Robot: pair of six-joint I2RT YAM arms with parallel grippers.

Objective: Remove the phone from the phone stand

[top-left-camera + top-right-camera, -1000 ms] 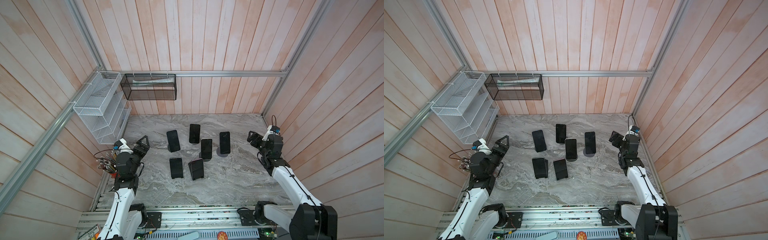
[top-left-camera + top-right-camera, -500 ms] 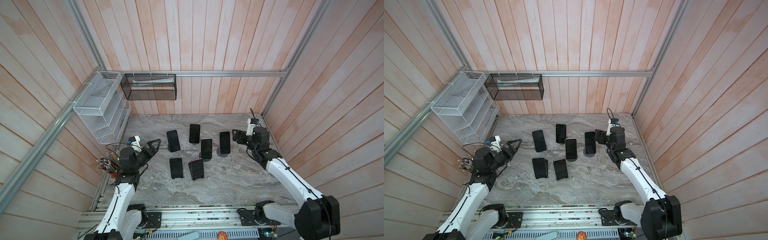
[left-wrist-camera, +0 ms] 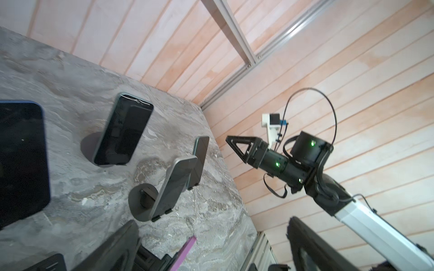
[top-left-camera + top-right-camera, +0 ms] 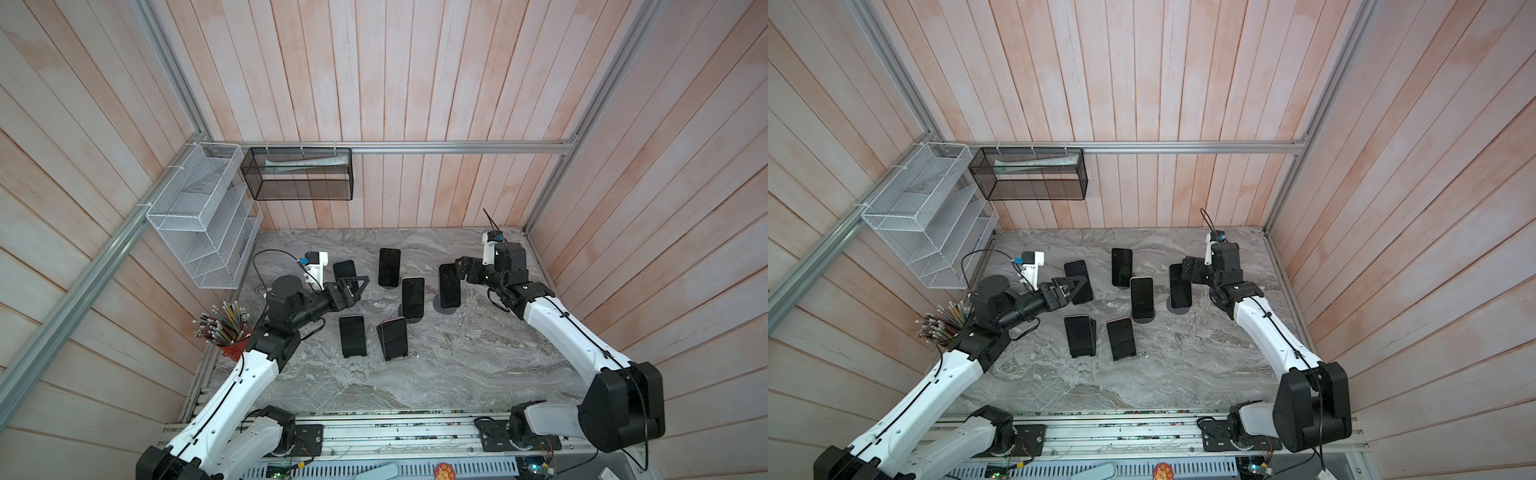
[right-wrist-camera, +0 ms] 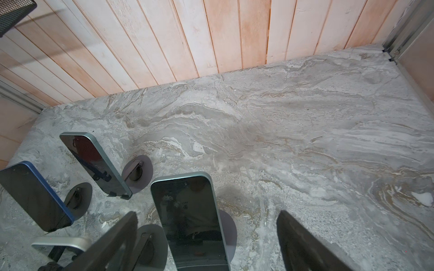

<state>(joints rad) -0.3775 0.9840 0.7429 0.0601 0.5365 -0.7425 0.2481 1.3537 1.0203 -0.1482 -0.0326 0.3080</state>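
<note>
Right gripper (image 5: 206,213), jaws apart, is nearing the phone (image 4: 449,286); left gripper (image 4: 355,289) gaping; neighbouring phones (image 4: 412,297) crowding; phone stand (image 5: 229,228) lying half-hidden.

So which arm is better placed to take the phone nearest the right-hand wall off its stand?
Right. The right pincer, open, is at that phone; the left pincer is far off, beside another phone.

Basket: black mesh box (image 4: 299,191), hung on the back wall.
Rail: aluminium bar (image 4: 457,147), level with the basket's top.
Rack: white wire tiers (image 4: 199,216), just beside the basket.
Walls: pale pinkish wood planks (image 4: 395,83).
Surface: grey veined marble (image 4: 457,365), below the basket.
Light: even, soft.
</note>
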